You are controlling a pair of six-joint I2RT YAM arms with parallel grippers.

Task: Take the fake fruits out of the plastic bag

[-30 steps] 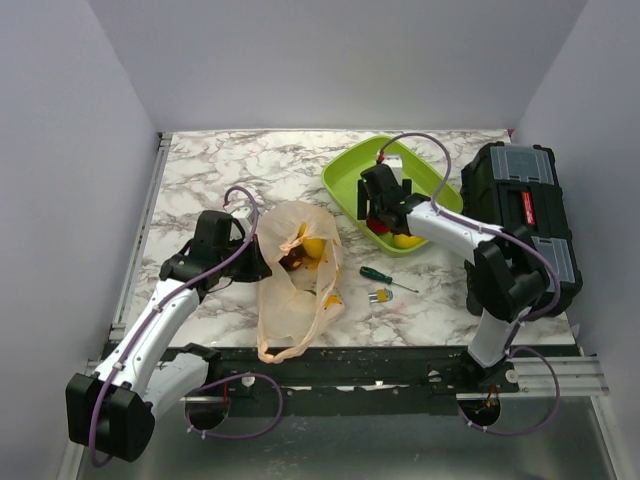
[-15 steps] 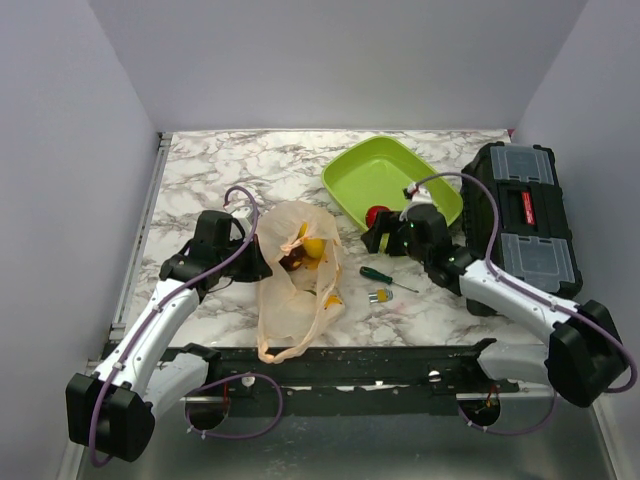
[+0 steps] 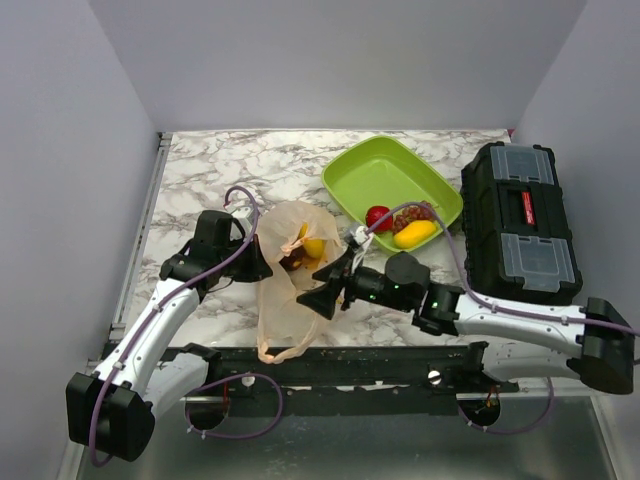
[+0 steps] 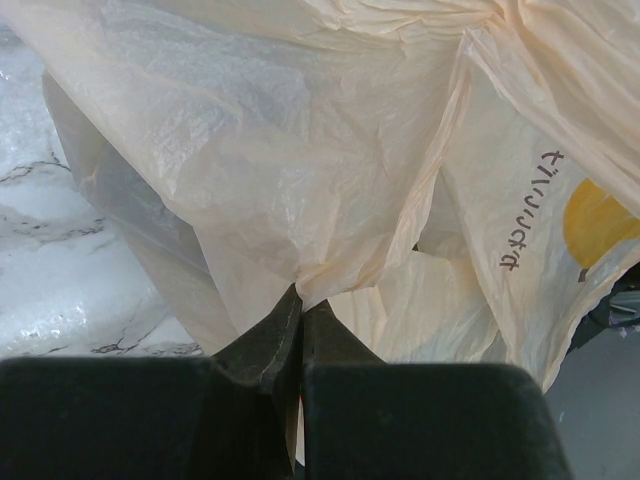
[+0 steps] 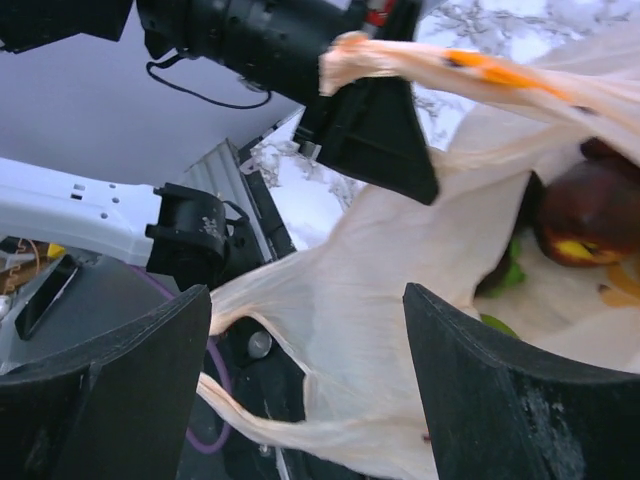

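The peach plastic bag (image 3: 285, 300) lies on the marble table with its mouth open. A yellow fruit (image 3: 313, 247) and a dark fruit (image 3: 294, 262) show inside it. My left gripper (image 3: 262, 262) is shut on the bag's left edge; the left wrist view shows its fingers (image 4: 270, 340) pinching the film (image 4: 300, 150). My right gripper (image 3: 322, 285) is open and empty at the bag's right side. In the right wrist view it (image 5: 310, 390) straddles the bag's handle (image 5: 340, 340), with the dark plum (image 5: 590, 210) inside. A red apple (image 3: 378, 216) and a yellow piece (image 3: 414, 235) lie in the green tray (image 3: 372, 172).
A black toolbox (image 3: 520, 220) stands at the right edge, beside the tray. A small dark cluster (image 3: 425, 212) also lies in the tray. The right arm (image 3: 500, 318) stretches low across the table's front. Side walls close in the table left and right.
My right gripper has left the tray and swung down and left to the bag's right side. The apple and yellow piece stay in the tray. The left arm has not moved.
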